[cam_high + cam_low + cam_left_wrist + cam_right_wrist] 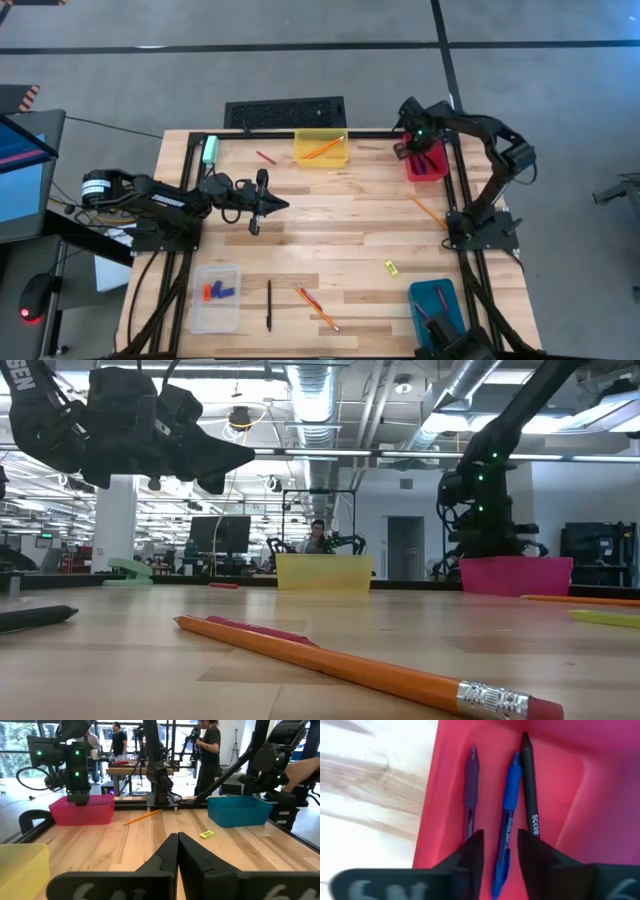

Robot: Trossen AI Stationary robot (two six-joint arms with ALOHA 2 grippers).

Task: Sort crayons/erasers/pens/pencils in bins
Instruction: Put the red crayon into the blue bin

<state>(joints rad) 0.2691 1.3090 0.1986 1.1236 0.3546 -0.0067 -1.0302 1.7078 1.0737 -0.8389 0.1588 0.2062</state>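
Hovering over the red bin (pixel 428 165) at about 2 o'clock on the table (pixel 340 215): right gripper (pixel 498 851), fingers parted narrowly, holding nothing. Lying inside that bin, seen from the right wrist: purple pen (pixel 470 782), blue pen (pixel 506 820) directly below the gap between the fingers, and black pen (pixel 529 782), side by side. Hanging above the wood near 9 o'clock: left gripper (pixel 262 205), fingers pressed together, nothing between them. Standing at 12 o'clock: yellow bin (pixel 321 150) with one orange pencil (pixel 323 149) inside. Sitting at 7 o'clock: clear bin (pixel 216 297) with blue and red-orange erasers (pixel 219 291). Placed at 5 o'clock: teal bin (pixel 436 305). Lying loose on the table: yellow eraser (pixel 391 267) toward 4 o'clock, another pencil (pixel 428 212) near 3 o'clock, a black pen (pixel 269 305) and a pencil with a red crayon (pixel 309 298) around 6 o'clock, one more crayon (pixel 265 157) near 11 o'clock.
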